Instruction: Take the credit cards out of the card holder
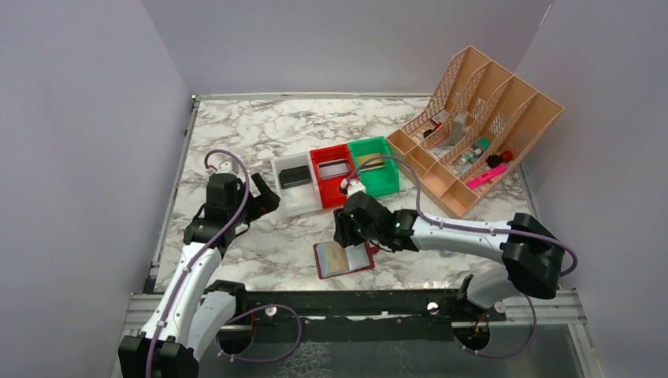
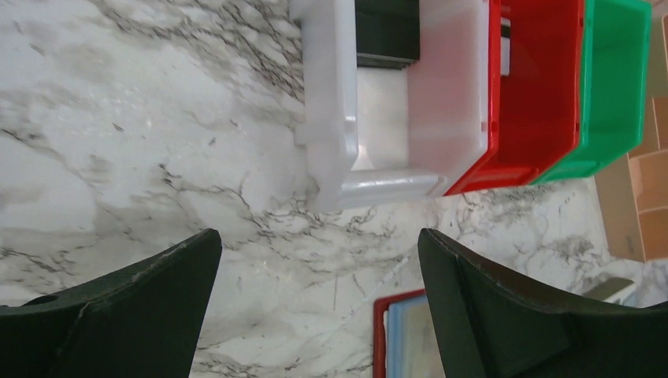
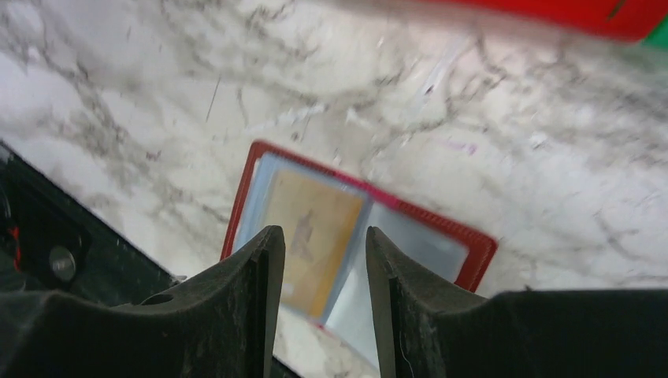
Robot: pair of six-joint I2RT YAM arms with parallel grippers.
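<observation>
Right gripper (image 3: 321, 236) hovers over open card holder (image 1: 343, 259) near table's front edge; narrow gap, nothing held. 1 gold card (image 3: 311, 213) in left pocket. Left gripper (image 2: 317, 234) wide, idle by white bin (image 2: 331, 118). Next, I reckon: descend, pinch card edge, slide out.

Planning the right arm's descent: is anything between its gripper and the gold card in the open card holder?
Nothing visible. The right gripper hangs over the open card holder, jaws slightly apart and empty, and the gold card shows in the gap between them, tucked in its pocket.
</observation>
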